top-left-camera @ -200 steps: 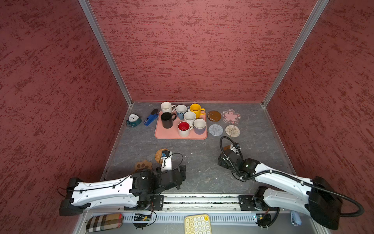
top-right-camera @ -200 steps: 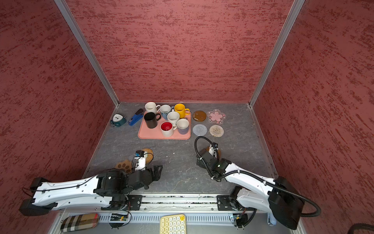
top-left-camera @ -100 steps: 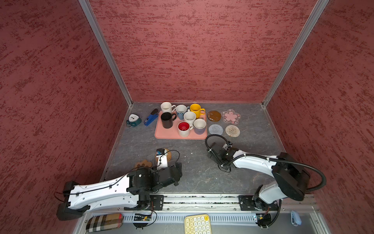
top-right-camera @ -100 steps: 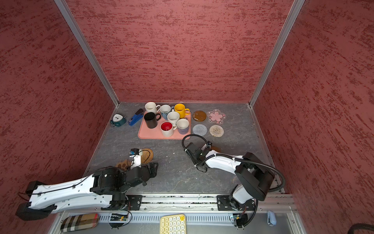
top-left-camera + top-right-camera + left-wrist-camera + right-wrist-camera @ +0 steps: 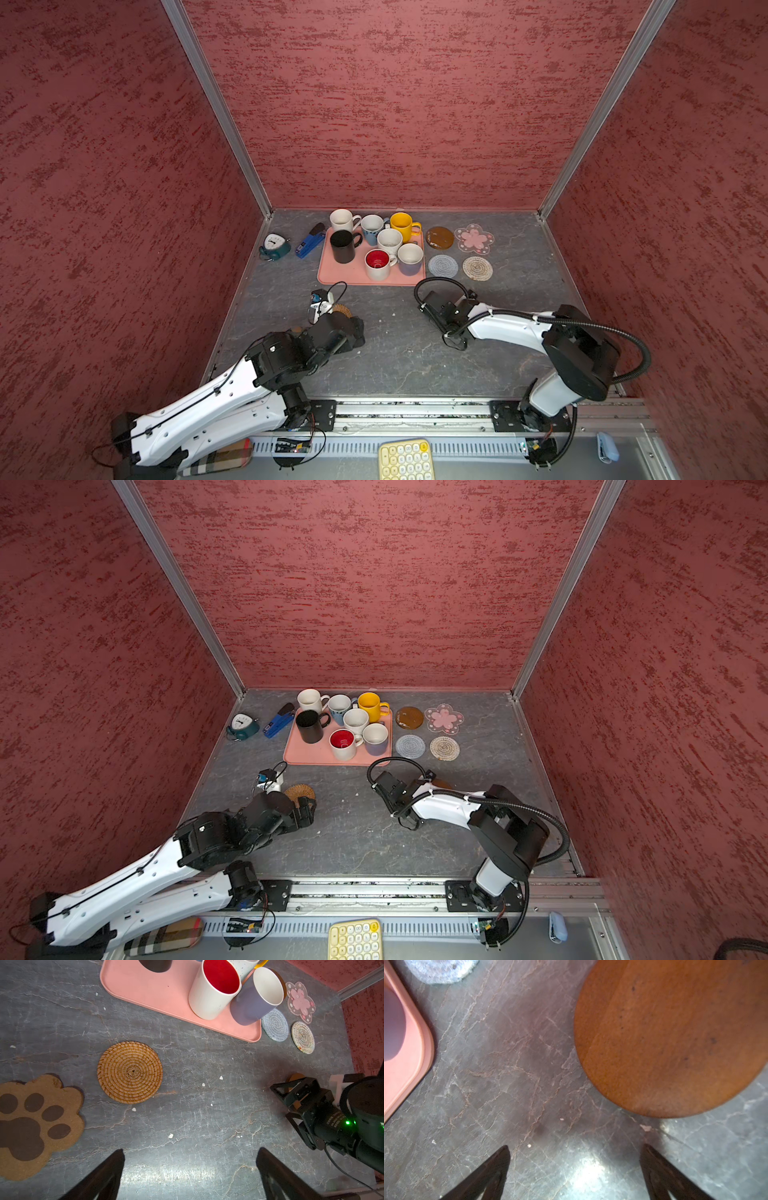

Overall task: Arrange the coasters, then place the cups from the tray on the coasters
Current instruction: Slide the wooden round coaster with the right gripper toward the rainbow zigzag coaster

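Note:
The pink tray (image 5: 332,275) at the back holds several cups: black (image 5: 343,246), white (image 5: 341,219), light blue (image 5: 371,226), yellow (image 5: 402,225), speckled (image 5: 389,240), red-inside (image 5: 377,263) and lavender (image 5: 410,257). To its right lie an amber disc (image 5: 439,237), a pink flower (image 5: 474,239), a grey crochet coaster (image 5: 443,266) and a beige woven coaster (image 5: 477,268). The rattan coaster (image 5: 129,1072) and paw-print coaster (image 5: 31,1124) lie flat ahead of my open, empty left gripper (image 5: 190,1167). My right gripper (image 5: 575,1167) is open over bare table beside a second amber disc (image 5: 670,1032).
A teal clock (image 5: 274,245) and a blue stapler (image 5: 311,241) lie left of the tray. A yellow keypad (image 5: 405,459) and a plaid pouch (image 5: 224,457) sit in front of the base rail. Red walls close in three sides.
My right gripper has swung left, off the amber disc, which now lies flat beside it. My left gripper has crept forward towards the rattan coaster.

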